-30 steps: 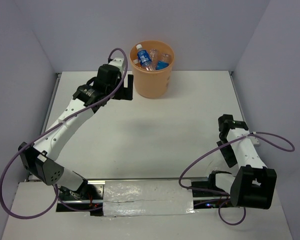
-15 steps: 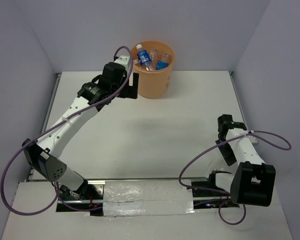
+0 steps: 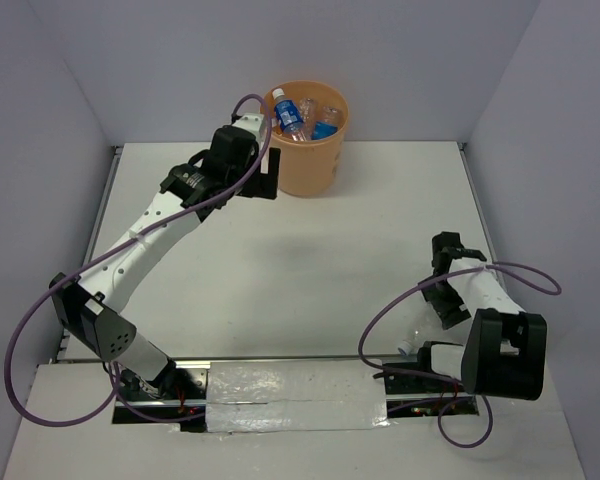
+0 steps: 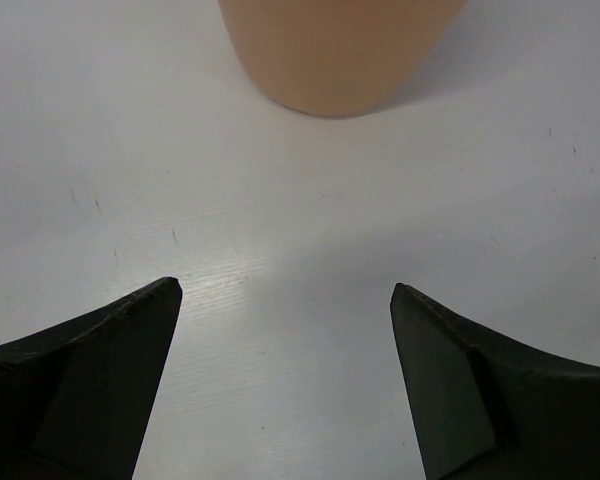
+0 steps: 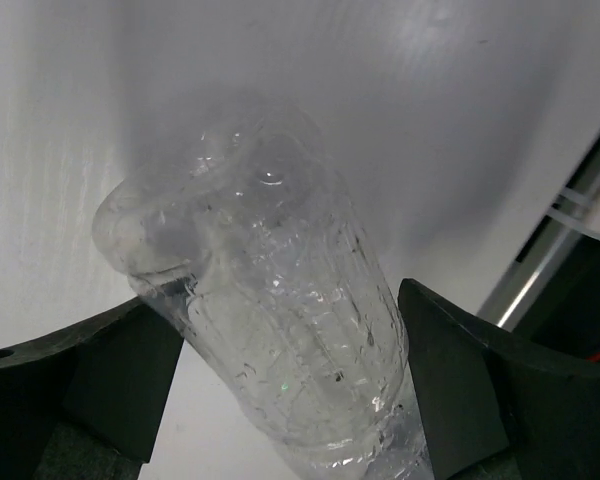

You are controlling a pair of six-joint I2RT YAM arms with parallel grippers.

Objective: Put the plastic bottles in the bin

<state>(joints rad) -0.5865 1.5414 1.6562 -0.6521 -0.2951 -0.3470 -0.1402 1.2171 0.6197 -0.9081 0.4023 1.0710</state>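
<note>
We log: bin (image 3: 305,140) at surface (image 3: 310,260) far edge, several bottles (image 3: 290,115) inside. Left pincer (image 4: 285,380) wide open, empty, beside bin. Right pincer (image 5: 290,390) brackets clear bottle (image 5: 270,340); contact apparently unconfirmed.

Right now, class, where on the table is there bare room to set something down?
The widest free patch is the white table between the left gripper, the round orange plastic bin and the right gripper. It is crowded near that gripper, where a clear crinkly plastic bottle sits between its fingers.
</note>
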